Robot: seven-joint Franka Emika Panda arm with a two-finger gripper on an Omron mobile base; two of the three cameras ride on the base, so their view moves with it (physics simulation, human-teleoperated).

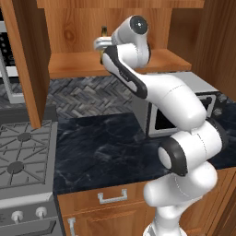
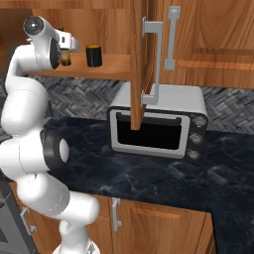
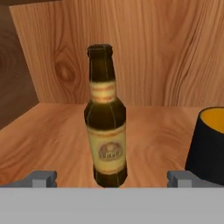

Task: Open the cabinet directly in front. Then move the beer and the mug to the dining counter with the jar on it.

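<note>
Gripper [image 3: 111, 178]: jaws spread wide, nothing pinched, finger tips [image 3: 43, 178] standing to either side of the beer's base without touching it; in the right base view the hand is at the shelf edge in front of the bottle. Beer [image 3: 105, 118]: slim brown bottle with pale yellowish label, upright on the cabinet's bottom shelf, between the spread tips, near the shelf's front. Mug [image 3: 209, 144]: squat, black, yellow-orange inside, upright on the same shelf, just beside the beer on the side toward the open door, apart from it. Cabinet [image 1: 73, 64]: reddish-brown wood, both doors swung open, light wooden interior and back panel behind the beer. Cabinet door [image 2: 136, 64]: edge-on past the mug, long silver bar handle [image 2: 154, 62] facing outward. Microwave [image 2: 158, 124]: silver, dark window, on the counter below the beer and toward the door side. Counter [image 2: 163, 173]: black veined top below the cabinet, wooden drawers beneath. Stove [image 1: 23, 161]: grey burners, below the beer on the side away from the mug.
</note>
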